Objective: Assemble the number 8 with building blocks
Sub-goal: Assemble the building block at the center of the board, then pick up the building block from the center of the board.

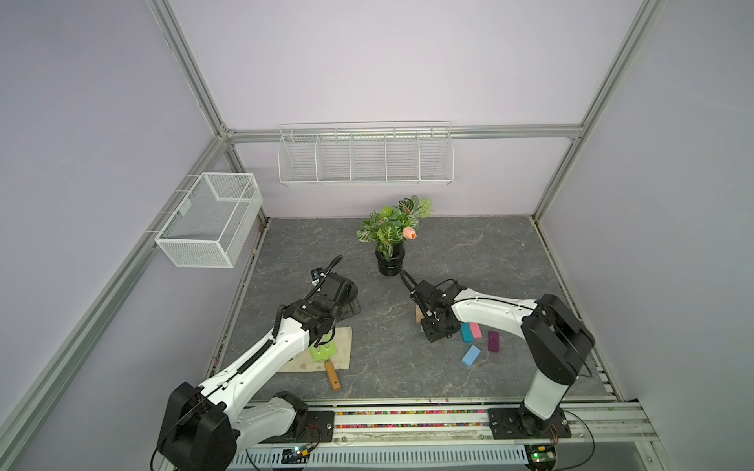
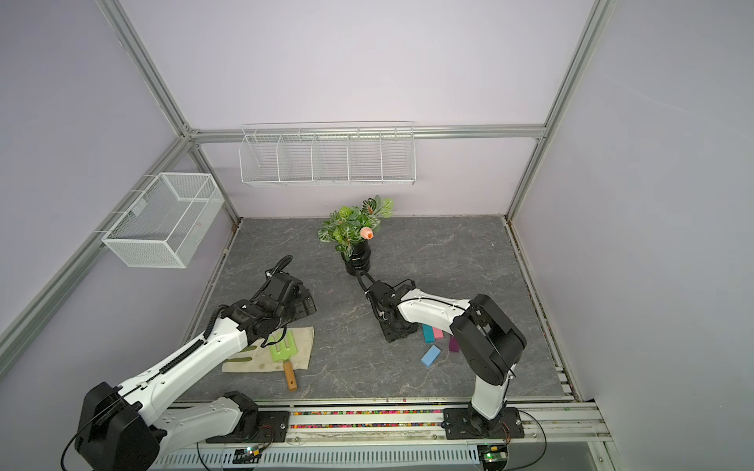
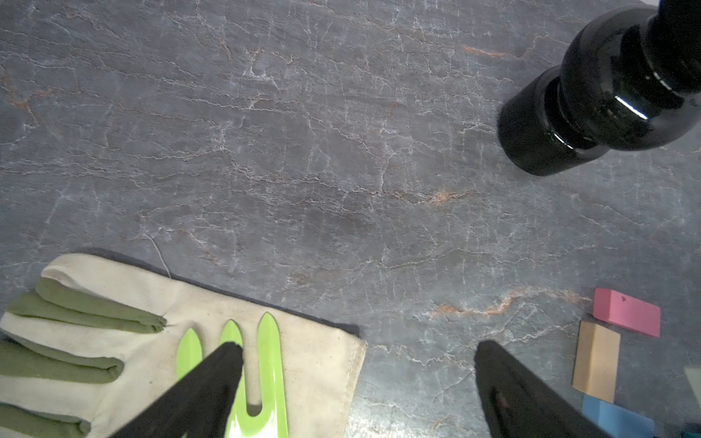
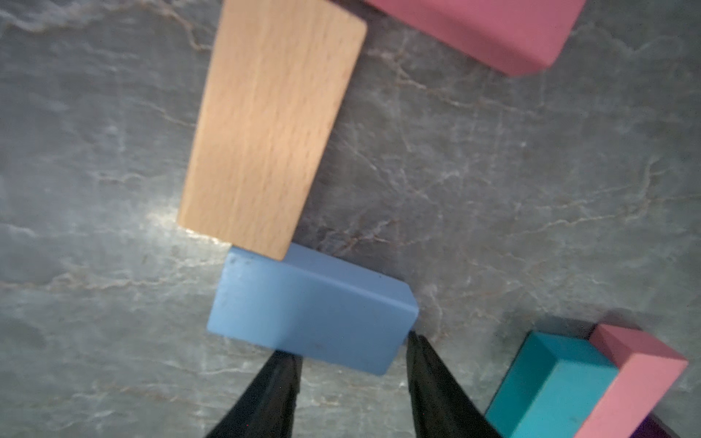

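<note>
– Tan block, where does it lie?
– Flat on the grey marbled table, right of the middle and nearer the front edge. One short end touches a light blue block set crosswise to it; a pink block lies crosswise just beside its other end.
– So the number 8?
– Not formed. Those three make an open bracket only. The rest sit loose toward the right edge: a teal block and a second pink block touching side by side, a dark purple block just beside them, and a second light blue block apart, closer to the front edge.
– The right gripper?
– Low over the table, jaws partly apart with nothing between them. The fingertips reach the first light blue block's long side; whether they touch it I cannot tell.
– And the left gripper?
– Jaws wide apart, empty, above the table left of the middle, beside the cuff of a cream gardening glove. A green garden fork rests on the glove, its wooden handle pointing to the front edge.
– Anything else?
– A black vase with an artificial plant stands midway between the side edges, toward the back edge.
</note>
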Controlling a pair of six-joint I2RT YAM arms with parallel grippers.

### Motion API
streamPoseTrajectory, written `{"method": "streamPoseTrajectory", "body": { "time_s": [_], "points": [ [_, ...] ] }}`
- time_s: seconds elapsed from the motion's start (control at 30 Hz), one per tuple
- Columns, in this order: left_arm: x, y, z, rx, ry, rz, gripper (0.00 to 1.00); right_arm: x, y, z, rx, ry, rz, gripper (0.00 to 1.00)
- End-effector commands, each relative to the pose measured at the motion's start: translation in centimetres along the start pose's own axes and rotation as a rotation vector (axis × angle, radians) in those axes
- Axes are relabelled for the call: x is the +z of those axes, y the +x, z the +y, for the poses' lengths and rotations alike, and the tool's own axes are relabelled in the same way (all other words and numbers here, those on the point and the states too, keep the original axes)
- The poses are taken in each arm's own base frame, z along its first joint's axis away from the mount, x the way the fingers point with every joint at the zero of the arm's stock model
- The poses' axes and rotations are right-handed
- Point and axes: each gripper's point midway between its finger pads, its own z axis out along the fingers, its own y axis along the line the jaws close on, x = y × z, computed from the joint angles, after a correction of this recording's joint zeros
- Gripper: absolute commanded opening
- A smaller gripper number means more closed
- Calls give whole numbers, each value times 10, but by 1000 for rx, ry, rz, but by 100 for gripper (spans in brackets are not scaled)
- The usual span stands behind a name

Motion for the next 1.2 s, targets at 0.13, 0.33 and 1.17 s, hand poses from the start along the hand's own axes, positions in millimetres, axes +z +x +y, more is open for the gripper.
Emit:
{"method": "streamPoseTrajectory", "body": {
  "time_s": [0.13, 0.33, 1.17],
  "points": [
    [-4, -11, -6, -6, 12, -34, 99, -58, -3, -17, 34, -25, -143, 69],
    [-7, -12, -8, -8, 27, -39, 100, -71, 9, -61, 149, 111, -151, 68],
    [-11, -12, -6, -11, 30, -45, 100, 6, 44, -74, 270, 16, -5, 60]
  ]
}}
